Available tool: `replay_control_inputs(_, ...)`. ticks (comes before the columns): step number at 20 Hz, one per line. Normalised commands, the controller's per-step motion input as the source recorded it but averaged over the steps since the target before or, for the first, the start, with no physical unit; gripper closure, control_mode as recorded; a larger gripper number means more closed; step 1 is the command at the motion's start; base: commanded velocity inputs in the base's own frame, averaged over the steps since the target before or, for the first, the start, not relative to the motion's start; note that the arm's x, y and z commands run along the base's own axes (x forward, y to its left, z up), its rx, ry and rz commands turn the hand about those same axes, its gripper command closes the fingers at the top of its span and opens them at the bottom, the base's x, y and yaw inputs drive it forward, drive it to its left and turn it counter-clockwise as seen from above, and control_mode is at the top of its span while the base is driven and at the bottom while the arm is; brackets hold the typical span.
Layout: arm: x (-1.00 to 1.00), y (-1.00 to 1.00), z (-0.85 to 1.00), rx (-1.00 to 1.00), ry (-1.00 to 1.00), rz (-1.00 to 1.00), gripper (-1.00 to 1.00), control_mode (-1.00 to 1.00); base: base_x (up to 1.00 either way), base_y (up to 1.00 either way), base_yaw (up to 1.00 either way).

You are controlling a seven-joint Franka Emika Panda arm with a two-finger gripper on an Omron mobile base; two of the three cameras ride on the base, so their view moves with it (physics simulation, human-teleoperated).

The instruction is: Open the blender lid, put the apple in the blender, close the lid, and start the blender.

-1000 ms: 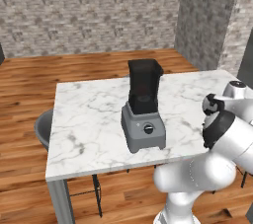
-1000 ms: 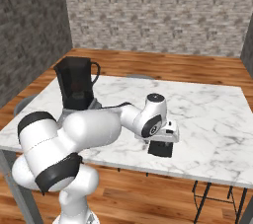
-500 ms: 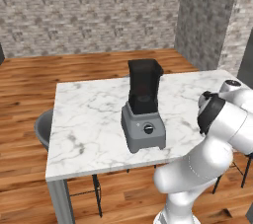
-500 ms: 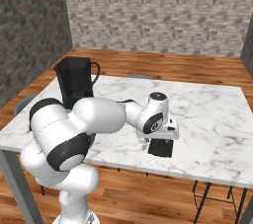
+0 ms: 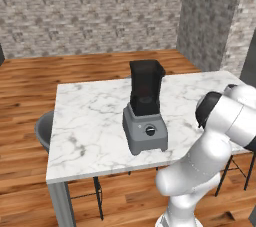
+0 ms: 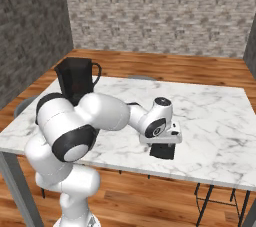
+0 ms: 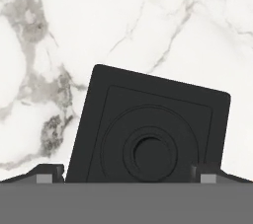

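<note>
Lid first: we see the blender lid (image 7: 148,129), a flat black square slab with raised rings and a round knob at its centre, lying flat on the marble table (image 7: 123,20). In the hand view it sits slightly turned, directly under the hand. The gripper (image 7: 127,173) hangs just above it with its two dark fingertips (image 7: 49,172) spread wide, one off each side of the slab, pinching nothing.

From the right base view we find the lid (image 6: 162,151) near the table's front edge, beneath the gripper (image 6: 163,143), well apart from the blender (image 6: 76,83) at the far left of the table.

In the left base view the blender (image 5: 145,113) stands upright mid-table, dial facing the front edge, jar top uncovered.
</note>
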Motion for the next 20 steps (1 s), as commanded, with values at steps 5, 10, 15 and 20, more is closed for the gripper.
replay_control_inputs(5,0.14,-0.11,-0.02,0.02,0.0,0.04,-1.0,-1.0,0.0,0.0,0.0)
replay_control_inputs(10,0.1,-0.01,-0.14,0.0,0.01,0.0,-1.0,-1.0,0.0,0.0,0.0)
replay_control_inputs(15,0.0,0.0,-0.24,0.0,0.03,0.0,-1.0,-1.0,0.0,0.0,0.0)
replay_control_inputs(20,0.0,0.0,-0.33,0.0,0.05,0.0,-1.0,-1.0,0.0,0.0,0.0)
